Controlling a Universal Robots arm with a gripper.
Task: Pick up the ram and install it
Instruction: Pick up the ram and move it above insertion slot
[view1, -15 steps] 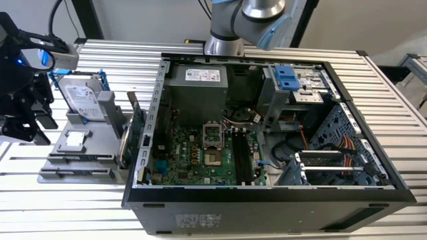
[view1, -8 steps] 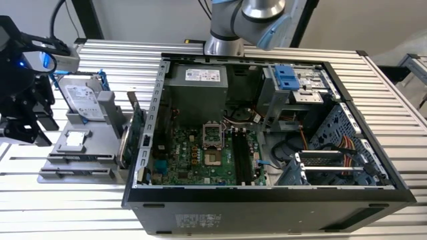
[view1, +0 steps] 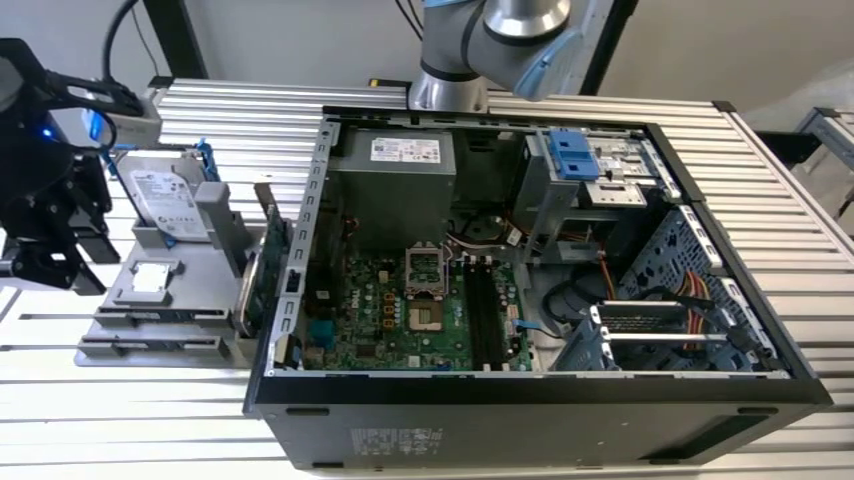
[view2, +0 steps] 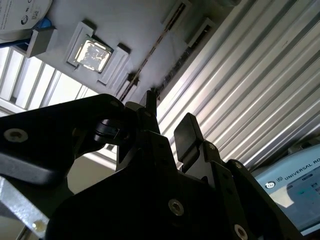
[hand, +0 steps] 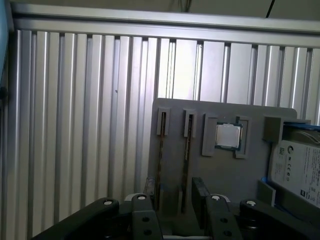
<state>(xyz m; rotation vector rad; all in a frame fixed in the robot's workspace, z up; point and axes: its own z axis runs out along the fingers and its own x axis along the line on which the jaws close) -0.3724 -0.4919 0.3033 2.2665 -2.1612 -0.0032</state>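
Note:
Two ram sticks stand edge-on in slots of a grey holder plate; one ram stick is beside the other ram stick. In the second wrist view a ram stick shows as a thin dark line. My gripper hangs open above the plate, nothing between its fingers, and both sticks show in the gap. The same open gripper appears in the second wrist view. At the exterior view's left, the black gripper hovers beside the holder plate.
A processor chip and a hard drive also sit on the plate. The open computer case stands at the centre of the ribbed metal table, with black memory slots on its motherboard. A green card stands between plate and case.

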